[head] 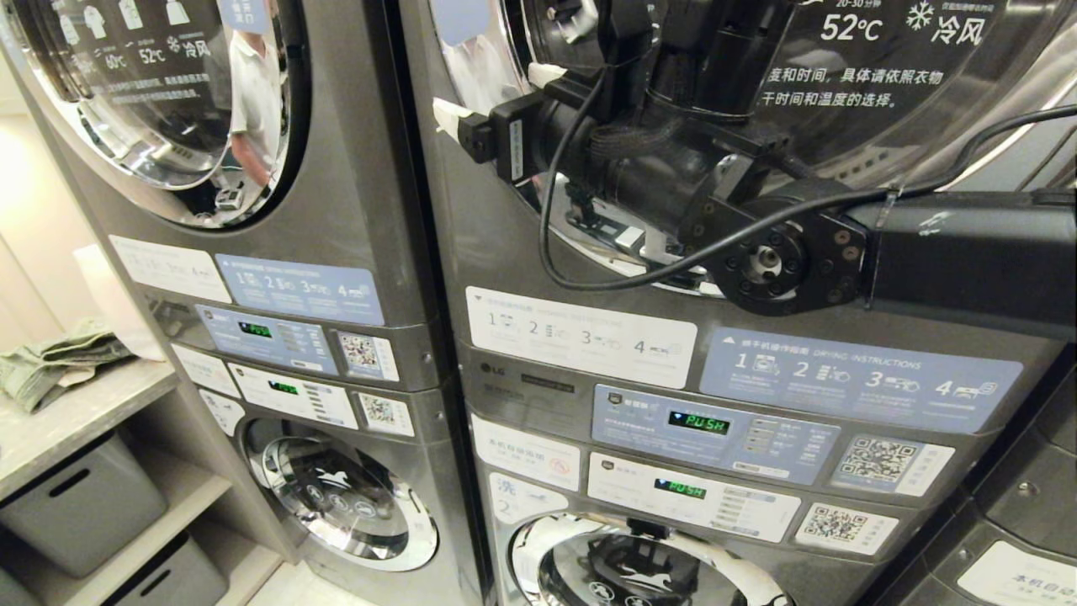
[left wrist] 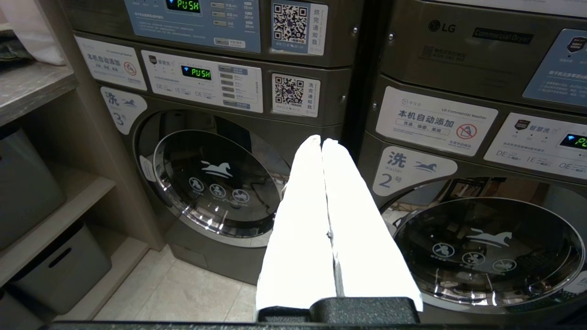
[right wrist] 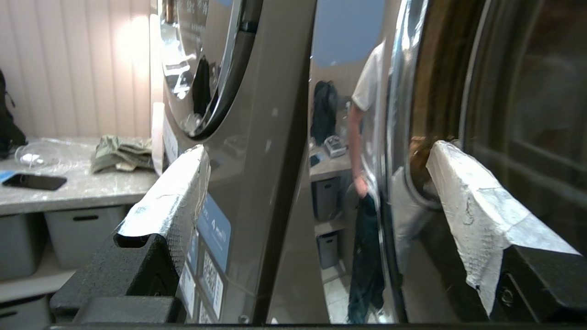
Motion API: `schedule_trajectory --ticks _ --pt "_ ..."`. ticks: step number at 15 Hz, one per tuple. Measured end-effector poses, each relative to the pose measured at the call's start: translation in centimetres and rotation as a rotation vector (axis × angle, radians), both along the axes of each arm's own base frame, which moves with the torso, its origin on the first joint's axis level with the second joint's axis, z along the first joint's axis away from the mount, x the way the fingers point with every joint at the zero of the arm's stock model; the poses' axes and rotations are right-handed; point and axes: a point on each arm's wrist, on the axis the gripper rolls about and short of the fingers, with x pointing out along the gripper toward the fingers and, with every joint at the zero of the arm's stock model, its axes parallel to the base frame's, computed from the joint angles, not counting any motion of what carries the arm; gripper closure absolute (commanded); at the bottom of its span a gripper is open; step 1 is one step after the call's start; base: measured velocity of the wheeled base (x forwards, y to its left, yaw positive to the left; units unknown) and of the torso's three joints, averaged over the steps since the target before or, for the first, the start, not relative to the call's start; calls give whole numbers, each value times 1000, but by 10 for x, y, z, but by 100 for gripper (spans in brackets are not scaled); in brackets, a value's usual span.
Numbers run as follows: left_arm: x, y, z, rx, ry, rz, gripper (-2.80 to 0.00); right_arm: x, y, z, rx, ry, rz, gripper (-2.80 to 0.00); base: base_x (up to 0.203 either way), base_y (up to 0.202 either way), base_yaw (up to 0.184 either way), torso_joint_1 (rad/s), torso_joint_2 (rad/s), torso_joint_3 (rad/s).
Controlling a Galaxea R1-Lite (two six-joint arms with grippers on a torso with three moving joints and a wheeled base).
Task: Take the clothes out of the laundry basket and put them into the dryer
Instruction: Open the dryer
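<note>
The dryer (head: 589, 252) is the upper machine of the right-hand stack, and its round glass door (head: 883, 93) looks closed. My right arm reaches across that door from the right. My right gripper (head: 495, 94) is open and empty at the door's left edge. In the right wrist view the right gripper (right wrist: 317, 149) has one taped finger (right wrist: 174, 192) in front of the grey panel and the other finger (right wrist: 467, 201) over the door's chrome rim (right wrist: 398, 137). My left gripper (left wrist: 321, 140) is shut and empty, parked low facing the washers. The laundry basket is out of view.
A second stack (head: 278, 278) stands on the left. Beside it, a counter (head: 76, 412) holds a folded greenish cloth (head: 50, 362) and a phone (right wrist: 33, 181), with grey bins (head: 84, 505) on shelves below. A person in dark trousers is reflected in the door (right wrist: 367, 192).
</note>
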Motion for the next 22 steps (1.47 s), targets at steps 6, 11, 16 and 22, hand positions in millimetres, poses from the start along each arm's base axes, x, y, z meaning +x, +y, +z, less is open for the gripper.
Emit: schedule_trajectory --ticks 6,11,16,22 --pt "0 0 0 0 0 0 0 -9 8 0 -22 16 29 -280 0 0 0 0 0 0" --pt "0 0 0 0 0 0 0 -23 7 8 -60 24 132 -280 0 0 0 0 0 0" --pt "0 0 0 0 0 0 0 -42 -5 28 -81 10 254 -280 0 0 0 0 0 0" --pt "0 0 0 0 0 0 0 -60 -18 44 -80 -25 324 -280 0 0 0 0 0 0"
